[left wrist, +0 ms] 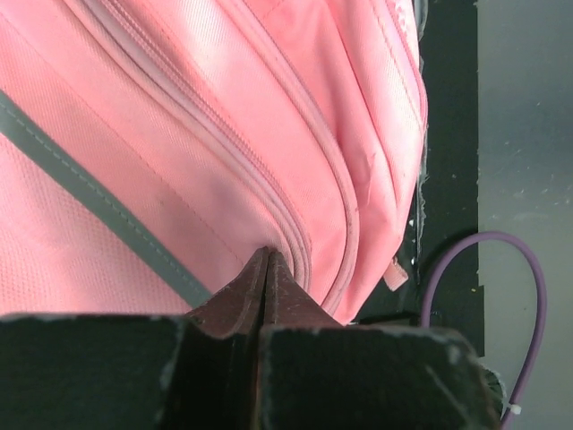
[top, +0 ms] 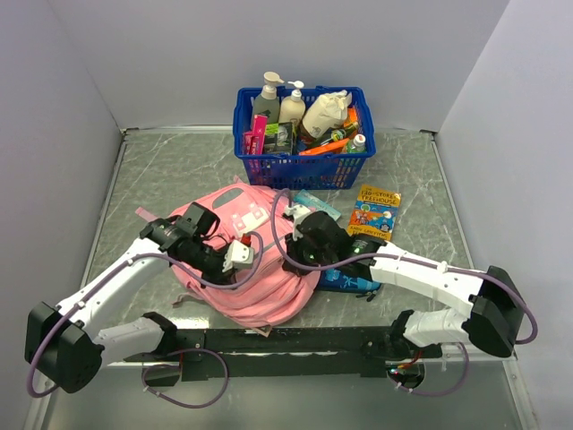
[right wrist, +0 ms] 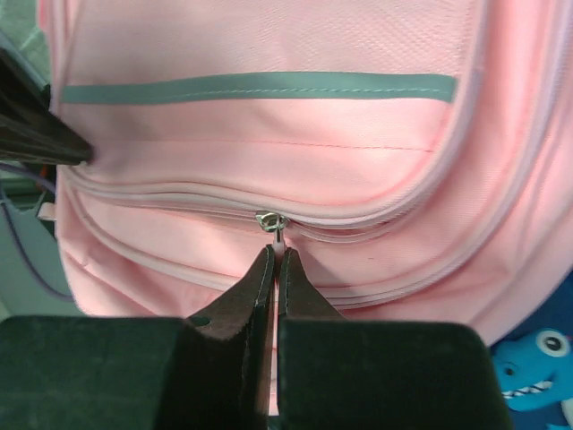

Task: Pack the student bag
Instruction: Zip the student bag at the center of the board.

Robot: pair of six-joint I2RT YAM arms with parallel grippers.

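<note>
The pink student bag (top: 255,287) lies flat at the near middle of the table, between my two arms. It fills the left wrist view (left wrist: 179,134) and the right wrist view (right wrist: 269,134). My left gripper (left wrist: 267,255) is shut, its tips pressed on the bag's fabric beside a zip seam; in the top view it (top: 235,260) sits on the bag's left part. My right gripper (right wrist: 278,253) is shut on the pink pull tab of a zip slider (right wrist: 270,220) on a curved front zip; in the top view it (top: 300,255) is over the bag's right side.
A blue plastic basket (top: 303,166) of bottles and stationery stands at the back. A colourful book (top: 373,211) lies right of the bag. A blue shark-print case (top: 354,282) lies under my right arm, also in the right wrist view (right wrist: 533,358). Grey walls enclose the table.
</note>
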